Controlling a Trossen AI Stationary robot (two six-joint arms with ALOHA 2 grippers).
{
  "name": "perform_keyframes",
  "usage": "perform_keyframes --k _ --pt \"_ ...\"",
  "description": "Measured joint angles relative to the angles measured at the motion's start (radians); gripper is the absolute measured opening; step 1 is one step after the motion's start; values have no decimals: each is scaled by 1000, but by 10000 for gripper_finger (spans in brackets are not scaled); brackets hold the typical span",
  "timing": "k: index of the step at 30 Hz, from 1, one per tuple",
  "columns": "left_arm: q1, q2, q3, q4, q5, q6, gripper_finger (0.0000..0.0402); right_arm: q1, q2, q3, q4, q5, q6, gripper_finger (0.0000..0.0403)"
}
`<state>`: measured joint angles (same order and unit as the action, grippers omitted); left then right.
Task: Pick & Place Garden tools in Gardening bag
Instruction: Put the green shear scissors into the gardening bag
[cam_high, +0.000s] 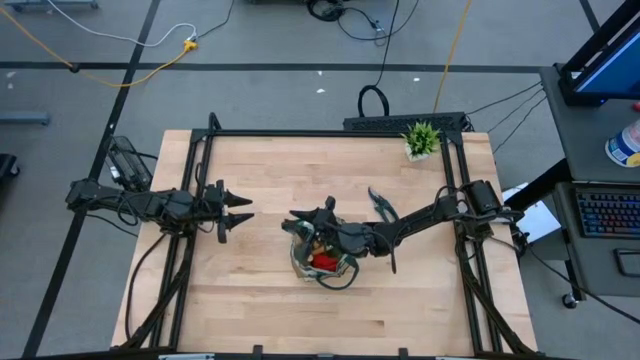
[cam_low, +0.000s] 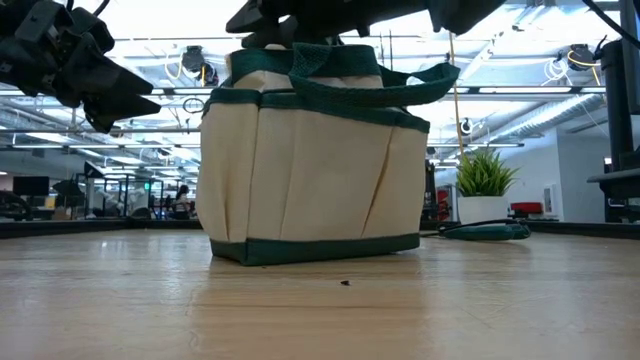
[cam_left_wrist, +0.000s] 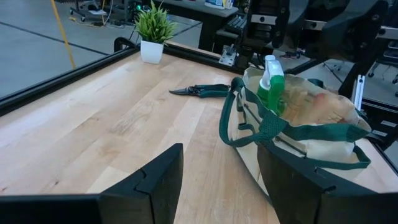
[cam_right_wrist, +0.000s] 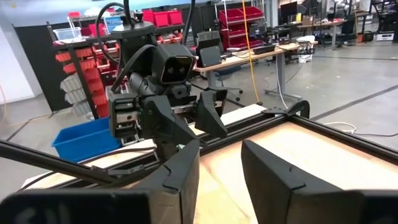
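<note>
Bag (cam_high: 318, 258): stands upright near the middle of the table (cam_high: 270, 310); beige cloth, dark green trim, loop handles up.
Bag contents: a green-white spray bottle (cam_left_wrist: 270, 81) stands upright at the rim; something red (cam_high: 323, 262) shows inside from above; the rest is too crowded to sort out.
Right gripper (cam_high: 300, 216): over the bag's far rim, arm stretched across the bag's mouth from the right side of the table. Its wrist view shows the two fingers (cam_right_wrist: 177, 174) parted by a narrow gap with nothing between them.
Bag vs right gripper: the bag is right under the wrist and fingers; whether the fingers touch the rim cannot be told.
Left gripper (cam_high: 238, 215): to the left of the bag, well apart from it, tips pointed at it. Fingers (cam_left_wrist: 158, 177) stand wide, holding nothing.
Bag vs left gripper: straight ahead of the open fingers, with bare tabletop between.
Shears (cam_high: 381, 206): lie flat on the table beyond the bag, to its right, outside it and close beside the right arm; green-handled, blades closed.
Potted plant (cam_high: 421, 139): at the far right corner of the table, well apart from the bag.
</note>
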<state>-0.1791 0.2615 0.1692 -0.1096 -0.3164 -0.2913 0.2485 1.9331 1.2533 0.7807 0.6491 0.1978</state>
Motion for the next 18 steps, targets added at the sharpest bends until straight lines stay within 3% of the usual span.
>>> perform_keyframes --k 9,14,18 --pt "0 0 0 1 0 0 212 0 0 0 43 0 -9 141" --pt "0 0 0 1 0 -1 212 2 -23 0 125 0 -180 145" --pt "0 0 0 2 0 -1 212 2 -105 0 54 7 -267 135"
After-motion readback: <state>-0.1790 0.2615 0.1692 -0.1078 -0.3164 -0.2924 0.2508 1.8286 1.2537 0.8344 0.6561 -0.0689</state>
